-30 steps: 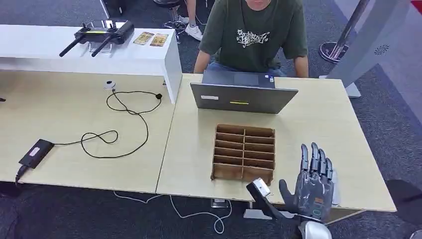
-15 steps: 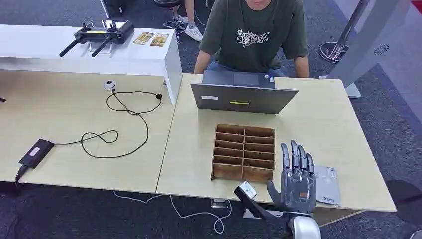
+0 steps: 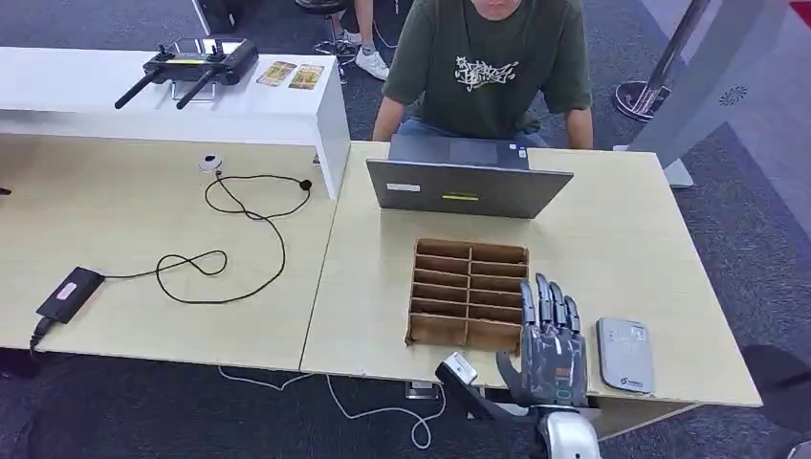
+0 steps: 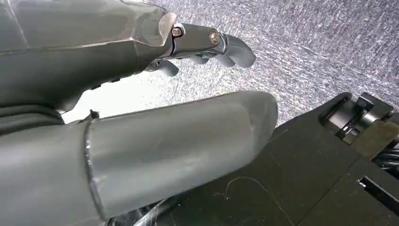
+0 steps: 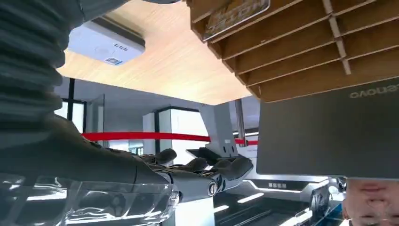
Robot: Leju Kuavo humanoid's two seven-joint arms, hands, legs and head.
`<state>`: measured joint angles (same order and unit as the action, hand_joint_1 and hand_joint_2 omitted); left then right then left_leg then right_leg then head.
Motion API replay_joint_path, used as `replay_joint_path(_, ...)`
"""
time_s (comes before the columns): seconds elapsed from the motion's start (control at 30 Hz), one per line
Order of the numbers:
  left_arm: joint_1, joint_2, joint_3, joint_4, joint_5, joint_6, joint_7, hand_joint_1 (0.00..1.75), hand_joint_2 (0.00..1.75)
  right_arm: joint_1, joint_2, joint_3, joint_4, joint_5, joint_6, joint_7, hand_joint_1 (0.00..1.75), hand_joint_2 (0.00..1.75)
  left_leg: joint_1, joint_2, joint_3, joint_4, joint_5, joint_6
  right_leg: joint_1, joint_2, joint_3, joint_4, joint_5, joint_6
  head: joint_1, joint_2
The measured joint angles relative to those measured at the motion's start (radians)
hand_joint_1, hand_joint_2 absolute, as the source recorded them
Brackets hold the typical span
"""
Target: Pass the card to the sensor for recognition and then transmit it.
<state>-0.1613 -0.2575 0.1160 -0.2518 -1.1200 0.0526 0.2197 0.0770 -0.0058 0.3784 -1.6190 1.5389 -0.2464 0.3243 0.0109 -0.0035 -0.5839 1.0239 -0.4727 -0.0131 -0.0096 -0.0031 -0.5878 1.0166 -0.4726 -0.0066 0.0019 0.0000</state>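
My right hand (image 3: 548, 351) hovers at the table's near edge, fingers stretched forward and apart, holding nothing. Its fingertips reach the near right corner of the brown cardboard slot box (image 3: 467, 336). To the right of the hand, the flat grey sensor (image 3: 624, 354) lies on the table. In the right wrist view the hand (image 5: 141, 179) is empty, the sensor (image 5: 106, 43) shows as a white box, and a printed card (image 5: 235, 12) stands in a near slot of the box (image 5: 301, 52). My left hand (image 4: 84, 56) hangs over grey carpet, empty, thumb apart from the fingers.
A grey laptop (image 3: 469, 188) stands behind the box, and a person in a green shirt (image 3: 488, 67) sits at it. Left table: a looped black cable (image 3: 234, 239) and a power brick (image 3: 67, 292). A white shelf (image 3: 172, 105) carries a black controller (image 3: 191, 62).
My right hand has moved left along the table's near edge, off the sensor and up to the box's near right corner. The sensor now lies uncovered.
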Motion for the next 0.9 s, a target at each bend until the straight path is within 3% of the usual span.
replay_joint_path(0.37,-0.001,0.0,0.0,0.0,0.001,0.0,0.003,0.0,0.0,-0.029,0.07,-0.077,0.102,0.0,-0.007,-0.087,0.0,1.75,0.0,0.0,0.0,0.0,0.0,0.0,0.0,0.0,0.0,0.0,0.0,0.0,0.0,0.0)
replay_joint_path(0.9,-0.001,0.002,0.003,0.0,0.019,0.003,0.003,0.0,0.0,-0.08,0.124,-0.144,0.22,0.0,-0.03,-0.137,0.0,1.75,0.0,0.0,0.0,0.0,0.0,0.0,0.0,0.0,0.0,0.0,0.0,0.0,0.0,0.0)
